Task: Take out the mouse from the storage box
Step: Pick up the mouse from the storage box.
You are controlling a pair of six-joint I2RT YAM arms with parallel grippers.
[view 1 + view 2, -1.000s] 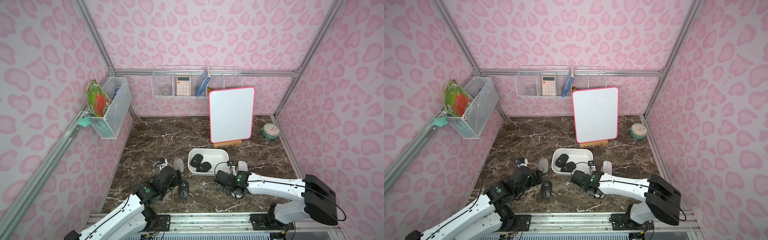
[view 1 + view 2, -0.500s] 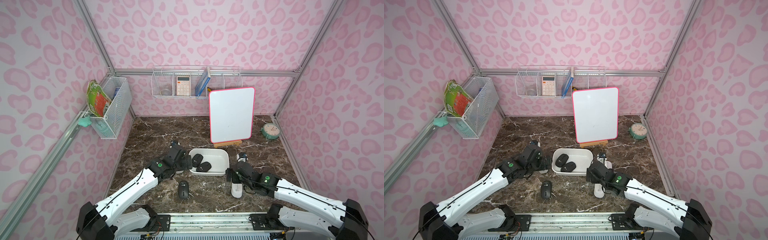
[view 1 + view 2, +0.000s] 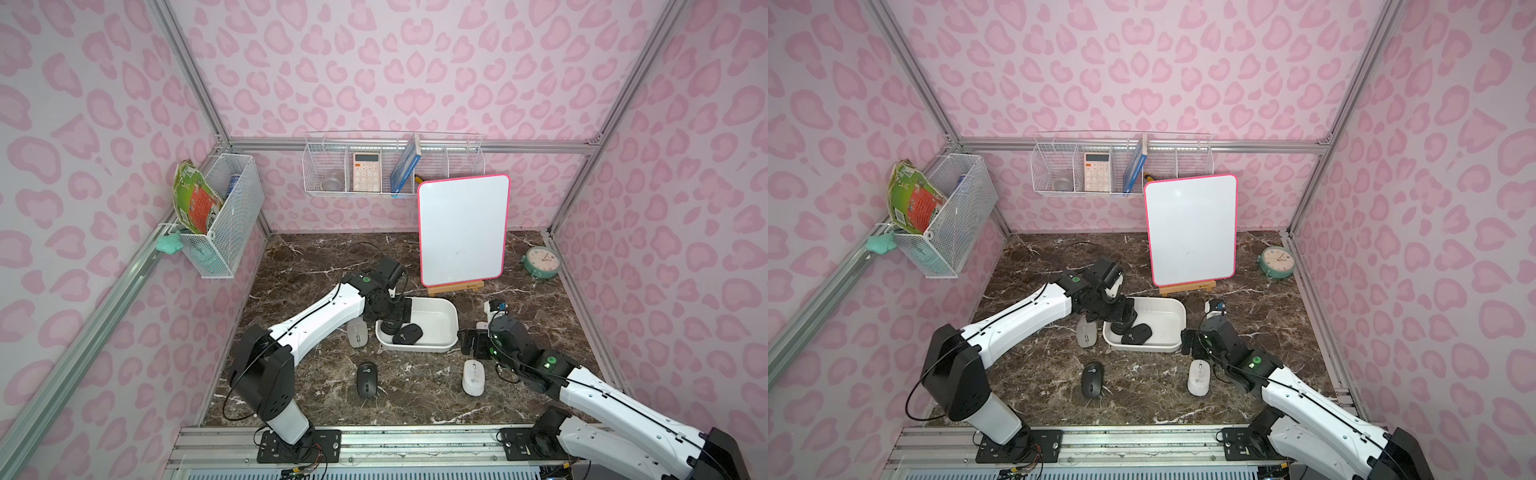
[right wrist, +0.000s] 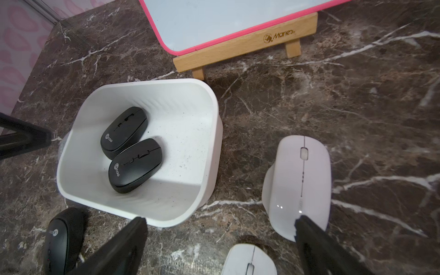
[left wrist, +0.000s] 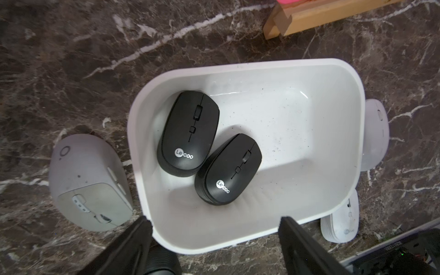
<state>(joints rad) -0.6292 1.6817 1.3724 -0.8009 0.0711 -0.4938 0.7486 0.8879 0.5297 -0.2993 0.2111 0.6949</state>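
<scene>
- Six mice are showing in all: three black, two white and one grey.
- Near the front edge of the counter (image 3: 316,257), a loose black mouse (image 3: 367,380) and a flat white mouse (image 3: 473,377) are lying well apart, both outside the storage box (image 3: 436,320).
- The right end effector (image 4: 219,226) is hanging between the flat white mouse and the box's right wall. It is spread wide and gripping nothing. One fingertip (image 4: 307,228) is overlapping the tail of the larger white mouse (image 4: 298,178); whether it is touching cannot be told.
- The storage box is sitting about mid-counter. It is holding a first boxed mouse (image 5: 189,133) and a second boxed mouse (image 5: 228,169), both black, touching each other at its left end.
- The grey mouse (image 3: 356,333) is lying just beside the box's left wall, and the larger white mouse just beside its right wall.
- The left end effector (image 5: 214,223) is reaching over the box's left end with its fingers parted and nothing between them but the box's rim. Both boxed mice are lying clear of its fingertips.
- Behind the box, one pink-framed whiteboard (image 3: 463,230) is standing on a wooden stand (image 3: 455,287). One green clock (image 3: 540,261) is sitting by the back right corner.
- Two white wire baskets are hanging. The back basket (image 3: 465,166) is carrying a calculator (image 3: 367,172) and a blue book (image 3: 405,168); the side basket (image 3: 232,220) is on the left wall.
- The counter is showing dark brown marble with white veins, and pink blotched walls are enclosing it.
</scene>
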